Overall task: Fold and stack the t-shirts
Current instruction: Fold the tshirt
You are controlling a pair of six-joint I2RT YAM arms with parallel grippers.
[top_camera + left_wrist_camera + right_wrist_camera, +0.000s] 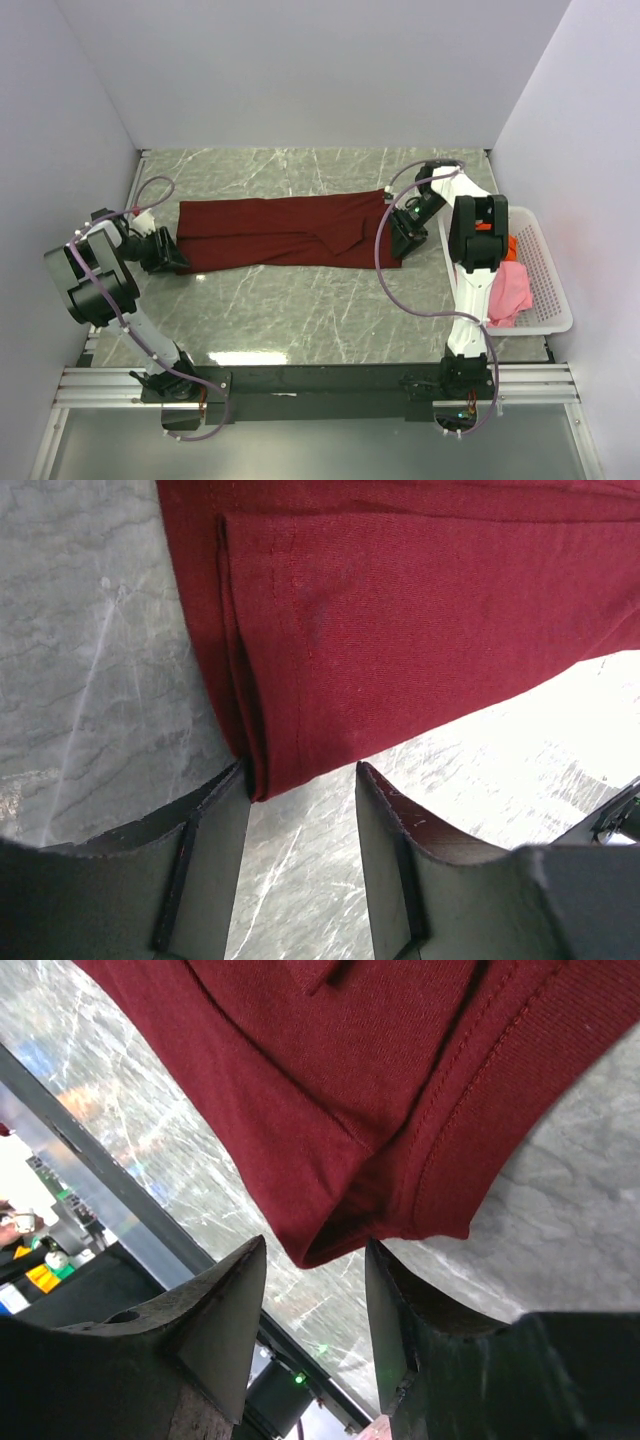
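Note:
The dark maroon t-shirt (280, 232) lies flat across the table as a long folded strip. My left gripper (178, 258) is at its left end, low over the table. In the left wrist view the gripper (300, 775) is open, and the near folded corner of the shirt (400, 610) reaches just to the tip of the left finger (215, 830). My right gripper (398, 250) is at the strip's right end. Its wrist view shows it (316, 1250) open too, a corner of the shirt (350, 1080) hanging just in front of the gap. The pink t-shirt (510, 290) and the orange t-shirt (511, 243) lie in the basket.
A white perforated basket (555, 295) stands at the right edge of the table, beside the right arm. White walls close in the table at the back and on both sides. Marbled grey tabletop shows in front of and behind the shirt.

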